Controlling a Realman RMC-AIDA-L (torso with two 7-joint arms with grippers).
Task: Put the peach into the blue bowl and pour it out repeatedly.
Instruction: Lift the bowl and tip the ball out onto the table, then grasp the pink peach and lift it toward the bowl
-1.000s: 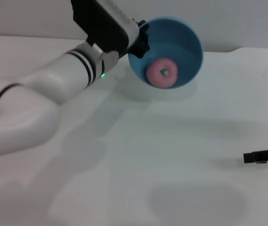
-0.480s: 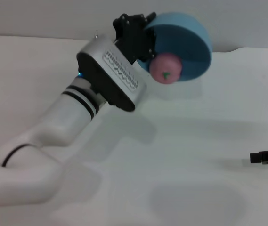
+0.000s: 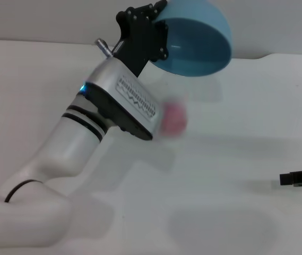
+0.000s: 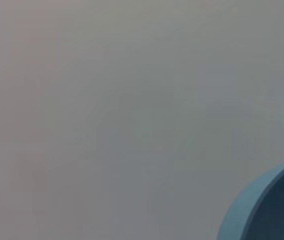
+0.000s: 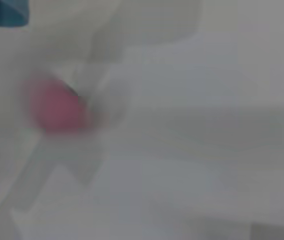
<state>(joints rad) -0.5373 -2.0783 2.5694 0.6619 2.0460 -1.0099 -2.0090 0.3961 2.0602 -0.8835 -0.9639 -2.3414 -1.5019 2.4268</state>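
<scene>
My left gripper [image 3: 158, 33] is shut on the rim of the blue bowl [image 3: 196, 40], holding it high above the table and tipped over with its mouth facing down and toward me. The bowl holds nothing now. The peach [image 3: 174, 118] is a pink blur below the bowl, just beside my left wrist, falling or rolling on the white table [image 3: 235, 159]. A corner of the bowl [image 4: 269, 207] shows in the left wrist view, and the peach [image 5: 57, 107] appears in the right wrist view. My right gripper [image 3: 299, 177] rests at the table's right edge.
The white tabletop [image 3: 34, 74] stretches around with a grey wall behind. My left arm [image 3: 82, 143] crosses the left half of the table, casting a shadow in front.
The left wrist has rolled further, tipping the bowl from tilted to mouth-down. The peach has dropped out of the bowl toward the table. The right arm has not moved.
</scene>
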